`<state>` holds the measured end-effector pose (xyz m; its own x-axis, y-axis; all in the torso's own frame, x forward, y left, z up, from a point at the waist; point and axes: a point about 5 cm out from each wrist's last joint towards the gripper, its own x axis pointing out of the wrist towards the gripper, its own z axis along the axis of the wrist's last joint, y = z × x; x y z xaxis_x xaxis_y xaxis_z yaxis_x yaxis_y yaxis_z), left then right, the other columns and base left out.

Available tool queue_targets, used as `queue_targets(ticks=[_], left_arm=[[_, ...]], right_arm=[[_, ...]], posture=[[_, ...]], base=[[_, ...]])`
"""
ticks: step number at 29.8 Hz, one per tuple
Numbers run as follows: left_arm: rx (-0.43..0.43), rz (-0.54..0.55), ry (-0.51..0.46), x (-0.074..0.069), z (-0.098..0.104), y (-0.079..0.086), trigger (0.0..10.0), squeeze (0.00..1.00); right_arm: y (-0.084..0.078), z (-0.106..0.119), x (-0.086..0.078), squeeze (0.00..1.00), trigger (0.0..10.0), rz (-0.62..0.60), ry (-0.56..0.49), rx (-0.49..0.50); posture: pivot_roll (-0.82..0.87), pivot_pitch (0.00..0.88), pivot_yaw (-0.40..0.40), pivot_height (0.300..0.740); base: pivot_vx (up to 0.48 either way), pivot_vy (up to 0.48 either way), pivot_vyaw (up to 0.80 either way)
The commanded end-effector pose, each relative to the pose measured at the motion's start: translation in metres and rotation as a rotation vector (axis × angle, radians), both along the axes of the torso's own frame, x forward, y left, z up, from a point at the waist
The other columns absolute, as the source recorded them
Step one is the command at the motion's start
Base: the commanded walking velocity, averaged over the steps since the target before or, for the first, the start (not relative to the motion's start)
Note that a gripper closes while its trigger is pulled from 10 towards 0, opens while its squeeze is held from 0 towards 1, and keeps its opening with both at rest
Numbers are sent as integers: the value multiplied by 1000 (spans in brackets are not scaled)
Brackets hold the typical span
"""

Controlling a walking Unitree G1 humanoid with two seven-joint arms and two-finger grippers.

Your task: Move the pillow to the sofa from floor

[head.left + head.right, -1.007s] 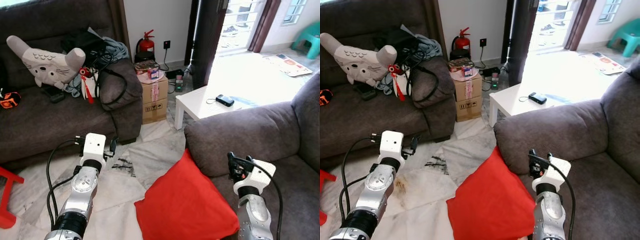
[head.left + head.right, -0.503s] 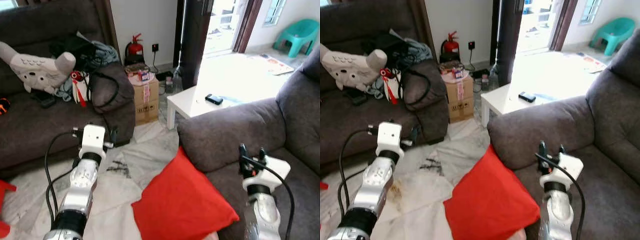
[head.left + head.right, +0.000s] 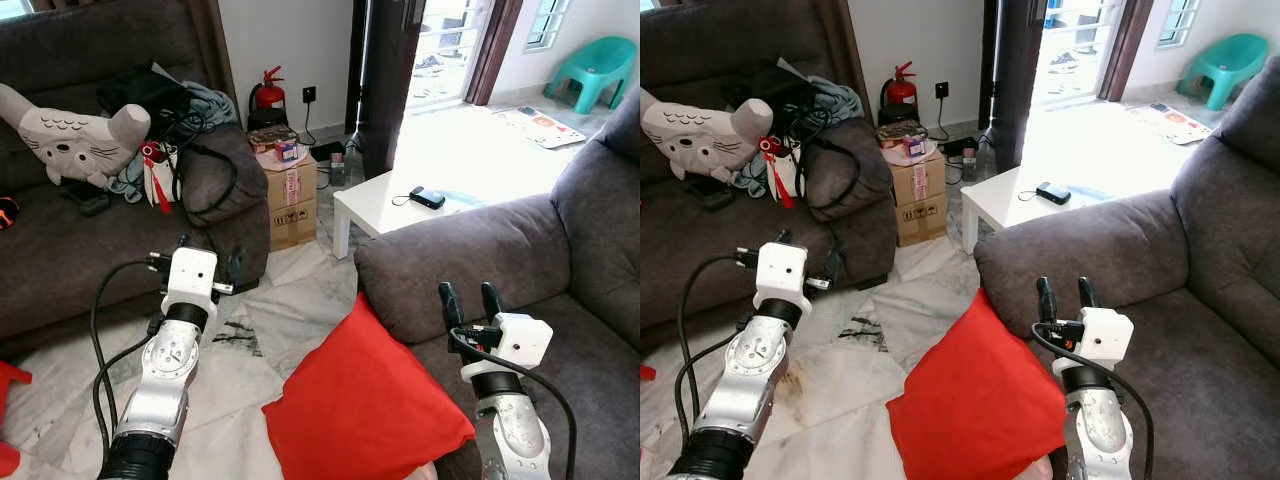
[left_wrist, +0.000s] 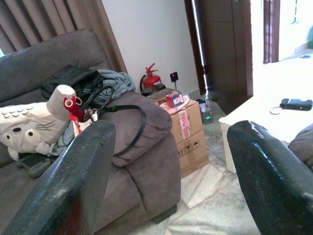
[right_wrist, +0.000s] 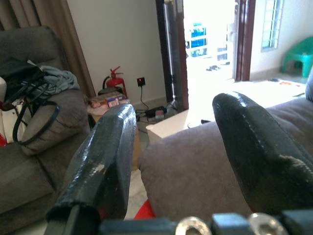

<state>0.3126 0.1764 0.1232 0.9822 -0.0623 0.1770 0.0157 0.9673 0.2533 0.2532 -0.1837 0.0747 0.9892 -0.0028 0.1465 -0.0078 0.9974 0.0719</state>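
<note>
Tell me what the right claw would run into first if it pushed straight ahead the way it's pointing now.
Probably the grey sofa's armrest: the right claw, fingers open, looks straight at its rounded top. The red pillow lies below that line against the sofa's side. Depth is unclear.

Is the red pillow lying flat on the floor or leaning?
Leaning: the red pillow stands tilted on the floor, its upper corner against the grey sofa's armrest.

My arms are silver, jointed metal, each ending in a white boxy wrist housing. Black cables loop along both. The left gripper [image 3: 208, 258] and right gripper [image 3: 466, 298] each carry two long black fingers [image 5: 105, 161], their coating scuffed and chipped.
</note>
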Motion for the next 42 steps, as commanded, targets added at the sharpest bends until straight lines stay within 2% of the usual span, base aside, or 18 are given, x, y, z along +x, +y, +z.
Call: queue_targets(ticks=[1,4,13,24,34,42], left_arm=[[7,5,-3,2,4,0,10000,0],[5,11,-2,2,6,0,10000,0],[-2,3,0,1,5,-3,10000,0],[3,-3,-3,4,7,-6,10000,0],[-1,7,-2,5,7,-5,10000,0],[-19,15,8,5,6,-4,10000,0]], right_arm=[[2,9,5,0,10000,-1,-19,2],[4,9,5,0,10000,4,-2,2],[-4,7,5,0,10000,-29,43,-19],[-2,8,9,0,10000,-21,57,-15],[-3,10,11,0,10000,-16,54,-27],[-3,10,12,0,10000,-22,60,-26]], posture=[[-16,0,26,740],[-20,0,22,740],[-26,0,20,740],[-22,0,12,682],[-19,0,6,612],[-17,0,3,612]], base=[[0,0,0],[0,0,0],[0,0,0],[0,0,0],[0,0,0],[0,0,0]])
